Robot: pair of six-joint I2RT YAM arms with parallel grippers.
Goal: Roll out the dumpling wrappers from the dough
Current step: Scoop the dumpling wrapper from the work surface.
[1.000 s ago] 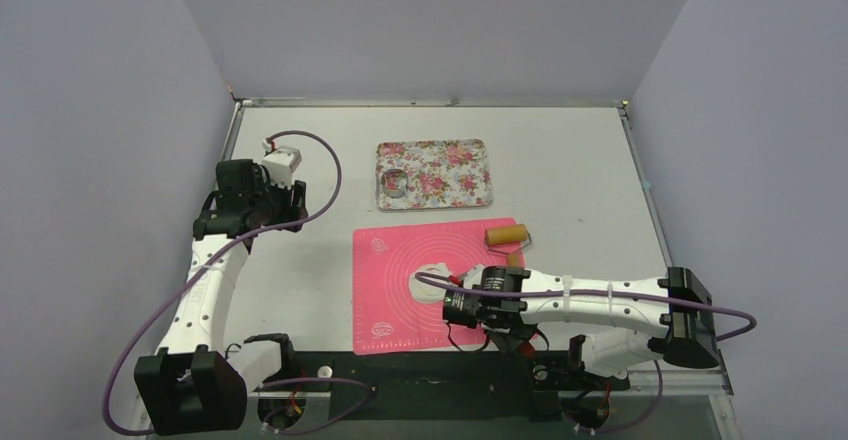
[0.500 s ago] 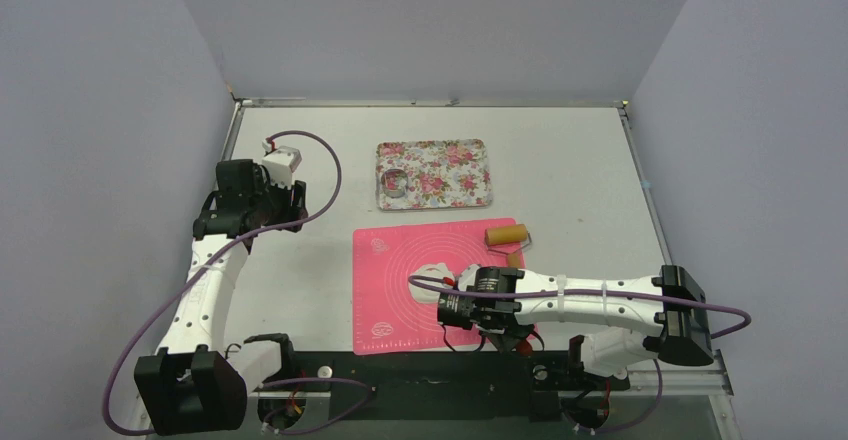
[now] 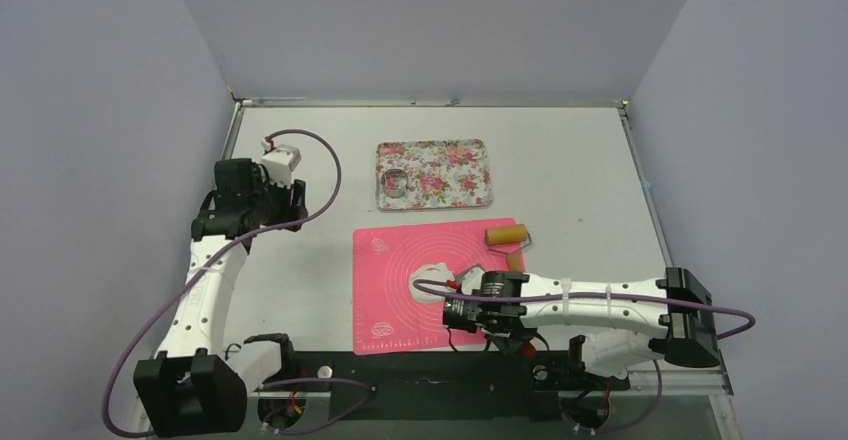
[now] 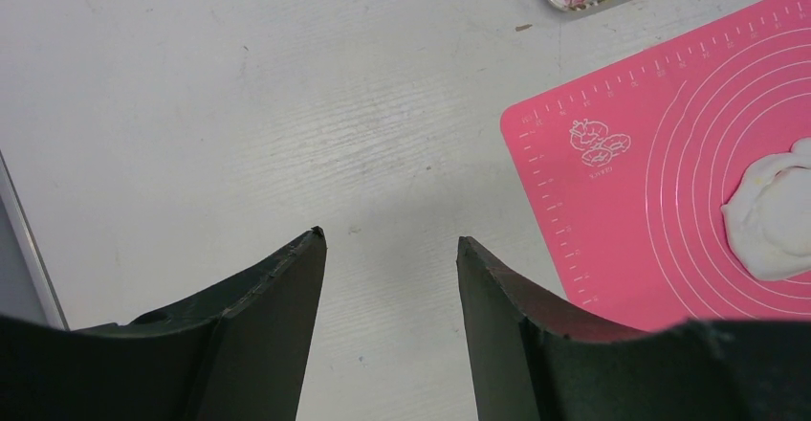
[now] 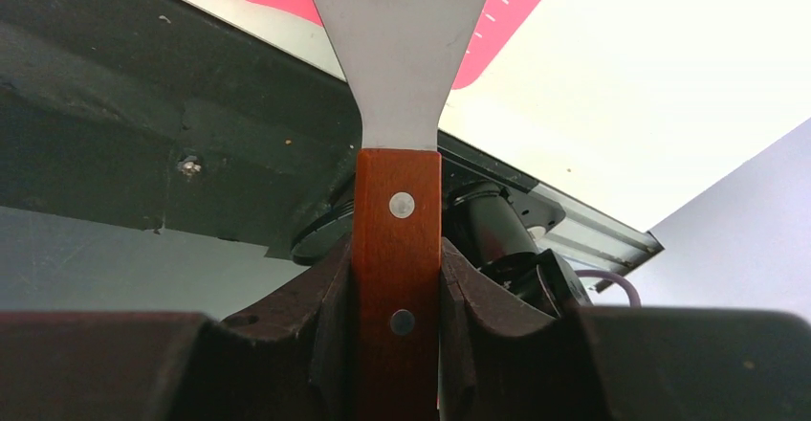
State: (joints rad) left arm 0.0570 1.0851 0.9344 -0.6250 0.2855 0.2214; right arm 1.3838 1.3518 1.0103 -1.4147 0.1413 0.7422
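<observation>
The dough (image 3: 436, 282) is a flattened, ragged white lump on the pink mat (image 3: 395, 290); it also shows at the right edge of the left wrist view (image 4: 775, 215). No dumpling wrappers are in view. My right gripper (image 3: 497, 325) hovers at the mat's near right part, just right of the dough. It is shut (image 5: 397, 244) on the wooden handle of a metal scraper (image 5: 402, 48), whose blade reaches the mat's edge. My left gripper (image 3: 285, 200) (image 4: 389, 237) is open and holds nothing, above bare table left of the mat.
A flowered tray (image 3: 450, 173) lies behind the mat with a metal ring cutter (image 3: 393, 182) in its left end. A wooden rolling pin (image 3: 506, 235) rests at the mat's far right corner. The black front rail (image 5: 143, 134) runs close under the right gripper.
The right arm has shifted slightly beside the dough, still holding the scraper. The left arm has not moved.
</observation>
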